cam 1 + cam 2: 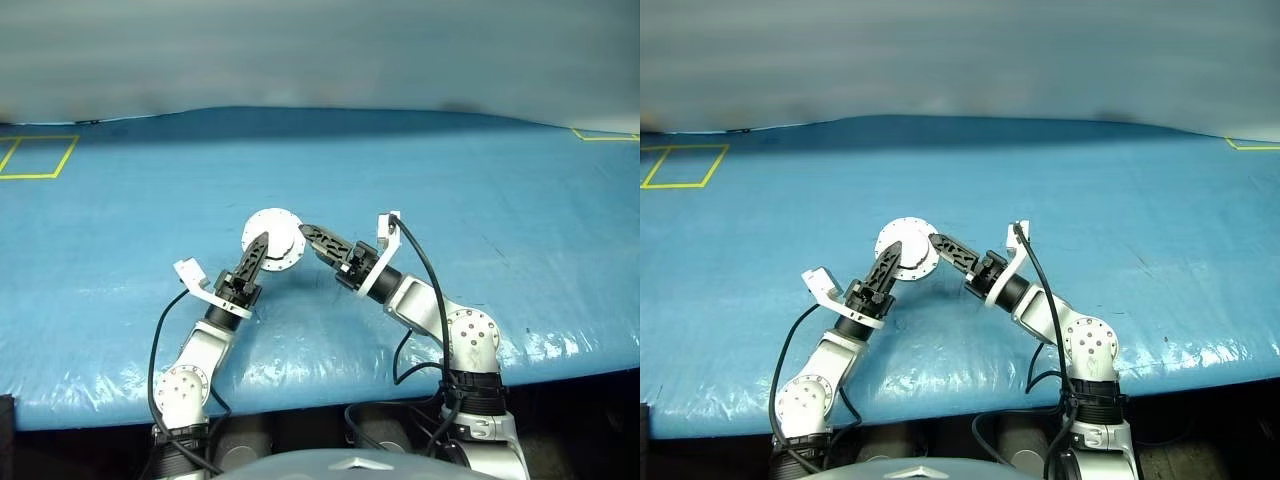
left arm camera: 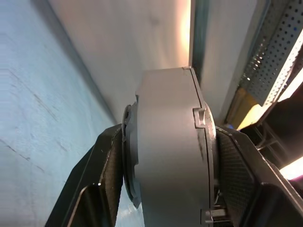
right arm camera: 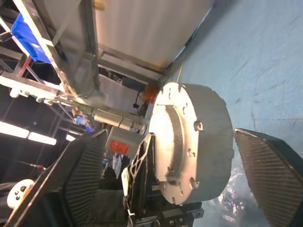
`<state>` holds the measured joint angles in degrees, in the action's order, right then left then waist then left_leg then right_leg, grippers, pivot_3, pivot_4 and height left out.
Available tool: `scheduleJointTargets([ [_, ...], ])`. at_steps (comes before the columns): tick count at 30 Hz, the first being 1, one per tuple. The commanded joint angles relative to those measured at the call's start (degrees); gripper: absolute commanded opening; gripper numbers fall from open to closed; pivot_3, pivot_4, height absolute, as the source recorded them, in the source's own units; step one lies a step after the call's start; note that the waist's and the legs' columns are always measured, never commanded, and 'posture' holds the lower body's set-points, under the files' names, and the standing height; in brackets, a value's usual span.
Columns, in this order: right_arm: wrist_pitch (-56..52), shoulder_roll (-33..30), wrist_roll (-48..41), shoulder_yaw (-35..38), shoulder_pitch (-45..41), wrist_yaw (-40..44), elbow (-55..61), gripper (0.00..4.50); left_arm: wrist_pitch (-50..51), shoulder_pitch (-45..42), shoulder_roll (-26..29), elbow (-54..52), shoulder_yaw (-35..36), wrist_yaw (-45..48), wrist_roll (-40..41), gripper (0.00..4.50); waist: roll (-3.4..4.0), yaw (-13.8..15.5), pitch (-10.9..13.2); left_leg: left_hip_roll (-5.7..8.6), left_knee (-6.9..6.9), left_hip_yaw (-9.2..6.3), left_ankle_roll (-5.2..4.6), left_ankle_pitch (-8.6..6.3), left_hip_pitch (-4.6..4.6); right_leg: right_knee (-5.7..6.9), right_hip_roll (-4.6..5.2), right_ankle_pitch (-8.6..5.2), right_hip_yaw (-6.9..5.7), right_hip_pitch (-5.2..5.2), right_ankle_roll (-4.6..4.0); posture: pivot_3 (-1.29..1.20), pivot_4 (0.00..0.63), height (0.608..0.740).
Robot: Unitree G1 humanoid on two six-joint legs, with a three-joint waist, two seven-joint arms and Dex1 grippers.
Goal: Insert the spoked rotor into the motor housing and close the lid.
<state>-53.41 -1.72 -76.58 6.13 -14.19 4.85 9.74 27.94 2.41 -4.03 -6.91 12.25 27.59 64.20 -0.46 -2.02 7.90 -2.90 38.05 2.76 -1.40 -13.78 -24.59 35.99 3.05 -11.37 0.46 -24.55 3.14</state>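
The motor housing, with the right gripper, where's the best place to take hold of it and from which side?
Probably across its two flat faces, coming in edge-on from the robot's right. The motor housing is held roughly flat above the table by the left gripper, and the right gripper already straddles it with fingers open on either face.

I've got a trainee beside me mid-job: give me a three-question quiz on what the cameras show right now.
1. True or false: the left gripper grips the motor housing by its two flat faces.
2. What state is the right gripper in? A) shut on the housing B) open, one finger on either side C) resting on the table
3. Fill in: the housing is held above the ____ table cover.

Key: 1 true; 2 B; 3 blue.
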Motion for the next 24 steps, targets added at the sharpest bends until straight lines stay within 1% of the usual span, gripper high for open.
scheduleJointTargets([
  [1, 5.20, 0.48, 4.92, 0.20, -0.50, 1.41, 2.74, 4.46, -5.55, -2.74, -2.50, -0.47, 1.97, -1.78, -1.92, 2.60, -0.01, 0.05, 0.01, 0.00, 0.00, 0.01, 0.00, 0.00, -0.01, 0.00, 0.00, 0.00, 0.00, 0.00, 0.00, 0.00, 0.150, 0.740],
  [4, 8.21, 0.10, 9.38, 0.10, -0.47, 1.97, 2.45, 4.46, -10.93, -5.48, -4.06, 1.72, 4.71, -6.97, -4.04, 2.60, -0.13, 0.31, 0.08, 0.00, 0.02, 0.01, 0.00, 0.00, -0.01, 0.00, -0.02, 0.00, -0.01, 0.00, 0.00, 0.00, 0.150, 0.740],
  [8, 9.99, -0.81, 13.20, 0.25, -0.18, 2.25, 2.25, 4.46, -13.34, -10.81, -4.19, 5.15, 7.65, -15.48, -3.70, 2.60, -0.19, 0.53, 0.11, -0.01, 0.04, 0.03, 0.00, 0.00, -0.02, 0.00, -0.04, 0.03, 0.01, 0.01, 0.03, 0.00, 0.150, 0.740],
  [10, 10.44, -1.20, 14.12, 0.35, 0.17, 3.10, 2.72, 4.46, -14.82, -14.05, -4.20, 7.29, 8.65, -19.20, -4.65, 2.60, -0.29, 1.05, 0.16, 0.01, 0.06, 0.02, 0.00, 0.00, -0.08, -0.01, -0.04, 0.08, 0.00, 0.01, 0.12, 0.00, 0.150, 0.740],
  [13, 10.62, -1.45, 15.15, 0.72, 0.34, 2.92, 2.65, 4.46, -14.00, -18.44, -3.72, 11.04, 9.37, -24.74, -5.36, 2.60, -0.33, 1.60, 0.19, 0.09, 0.10, -0.02, 0.00, 0.01, -0.14, -0.08, -0.03, 0.24, 0.00, 0.04, 0.39, 0.00, 0.150, 0.740],
  [17, 10.51, -1.42, 15.77, 1.44, 0.23, 2.49, 2.36, 4.46, -16.50, -24.66, -3.39, 17.68, 10.83, -32.42, -10.22, 2.60, -0.37, 1.50, 0.21, 0.24, 0.14, -0.01, -0.04, -0.01, -0.18, -0.17, 0.05, 0.31, 0.09, 0.09, 0.51, 0.00, 0.150, 0.740],
  [20, 10.61, -1.20, 16.36, 1.38, 0.34, 2.49, 2.58, 4.46, -17.85, -26.55, -2.95, 21.02, 11.62, -34.74, -13.15, 2.60, -0.37, 1.33, 0.21, 0.24, 0.14, -0.01, -0.05, 0.00, -0.16, -0.15, 0.05, 0.32, 0.09, 0.09, 0.53, 0.00, 0.150, 0.740],
  [23, 10.53, -0.88, 16.96, 1.46, 0.74, 2.52, 2.64, 4.50, -21.04, -25.64, -3.09, 21.12, 13.03, -38.07, -16.65, 3.38, -0.36, 1.01, 0.20, 0.20, 0.09, -0.02, -0.04, 0.00, -0.08, -0.11, 0.00, 0.31, 0.09, 0.09, 0.51, 0.00, 0.150, 0.740],
  [24, 10.36, -0.80, 17.00, 1.55, 0.81, 2.47, 2.59, 4.50, -22.09, -25.04, -3.10, 20.47, 13.52, -38.79, -17.53, 3.72, -0.36, 0.97, 0.20, 0.19, 0.07, -0.02, -0.04, 0.00, -0.06, -0.10, -0.01, 0.31, 0.09, 0.09, 0.51, 0.00, 0.150, 0.740],
])
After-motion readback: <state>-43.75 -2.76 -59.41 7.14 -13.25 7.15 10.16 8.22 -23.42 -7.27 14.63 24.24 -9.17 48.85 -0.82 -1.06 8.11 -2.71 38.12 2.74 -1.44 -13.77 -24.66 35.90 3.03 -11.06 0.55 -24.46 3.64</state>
